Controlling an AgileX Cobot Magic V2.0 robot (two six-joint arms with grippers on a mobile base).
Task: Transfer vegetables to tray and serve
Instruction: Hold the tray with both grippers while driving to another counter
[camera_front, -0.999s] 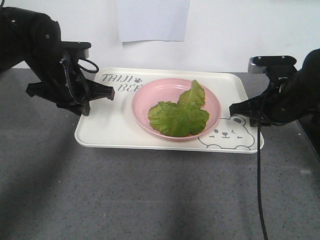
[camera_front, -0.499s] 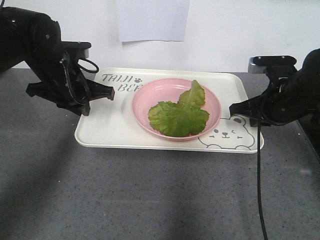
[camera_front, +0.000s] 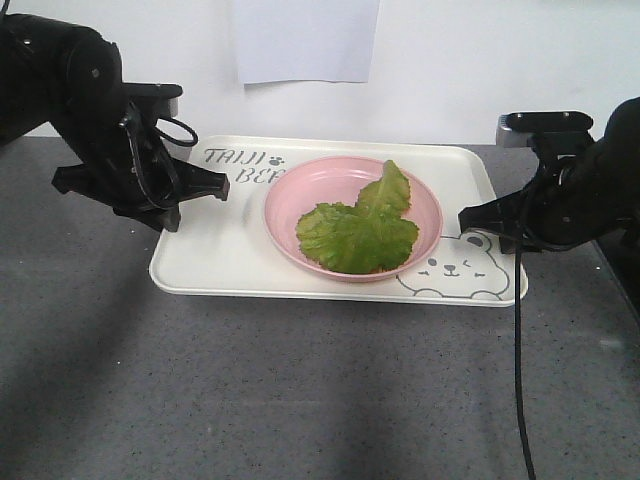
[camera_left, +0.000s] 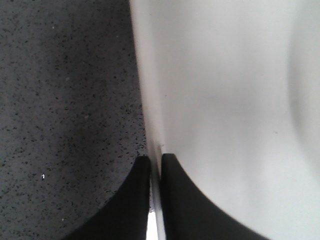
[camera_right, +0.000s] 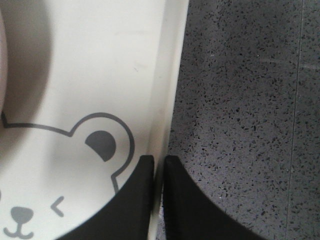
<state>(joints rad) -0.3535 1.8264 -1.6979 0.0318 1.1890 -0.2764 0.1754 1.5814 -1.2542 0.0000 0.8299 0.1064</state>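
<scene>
The vegetables (camera_front: 360, 232), crinkled green lettuce leaves, lie in a round pink plate (camera_front: 310, 185) that stands on the cream-white tray (camera_front: 230, 255). The tray is held up above the table, with its bear face at the front right. My left gripper (camera_front: 215, 187) is at the tray's left side. In the left wrist view the left gripper (camera_left: 155, 159) is shut on the thin rim of the tray (camera_left: 225, 100). At the tray's right side is my right gripper (camera_front: 468, 218). The right wrist view shows the right gripper (camera_right: 159, 159) shut on the rim of the tray (camera_right: 100, 65), beside the bear's ear.
The grey speckled tabletop (camera_front: 300, 390) runs all round the tray. A white wall with a paper sheet (camera_front: 305, 40) stands close behind it. A black cable (camera_front: 517, 350) hangs from the right arm down over the table's front right.
</scene>
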